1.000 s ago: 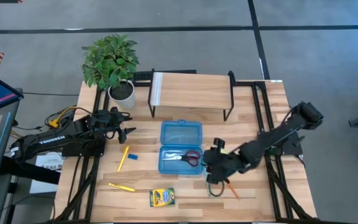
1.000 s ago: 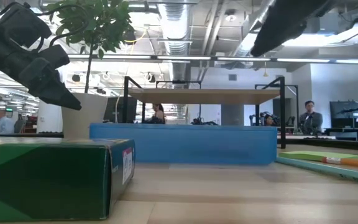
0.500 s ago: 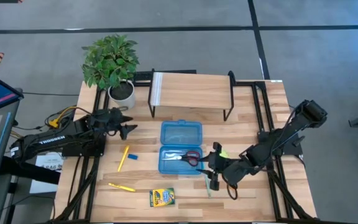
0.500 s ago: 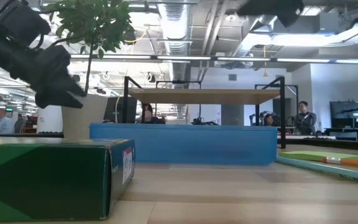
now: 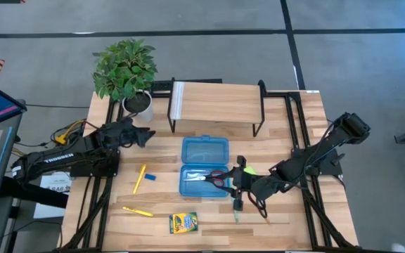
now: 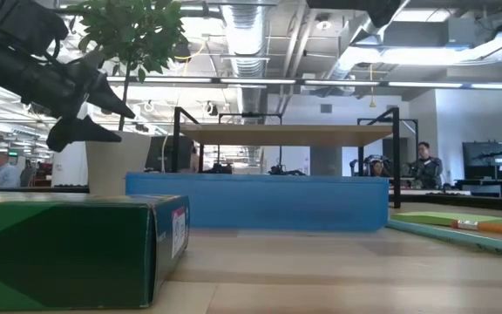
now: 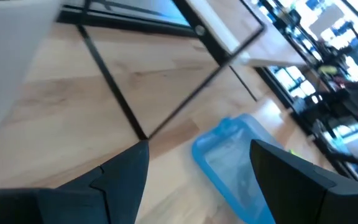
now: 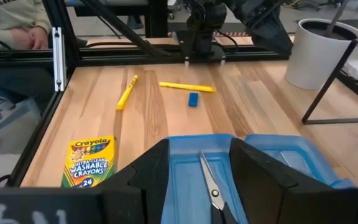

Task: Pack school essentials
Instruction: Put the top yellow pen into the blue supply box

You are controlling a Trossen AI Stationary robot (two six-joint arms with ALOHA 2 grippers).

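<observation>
Packing just begun, judging by the spread. At nine o'clock on the table (image 5: 209, 218), left claw (image 5: 146, 135) hovering by the plant pot (image 5: 138, 104), fingers spread wide, holding nothing. Between it and the open blue case (image 5: 204, 168): two yellow pencils (image 5: 140, 178) and (image 5: 138, 211), tiny blue eraser (image 5: 150, 177); crayon box (image 5: 183, 223) at six o'clock, all still loose. Scissors (image 5: 213, 178) already lying inside the case's near tray. At four o'clock, right claw (image 5: 235, 184) poised at the case's edge, fingers apart over the scissors, gripping nothing; green pad (image 5: 249, 171) and more pencils (image 5: 264, 215) beside it. Next, likely: pulling back, then reaching for a loose piece, dropping square onto it before closing.
</observation>
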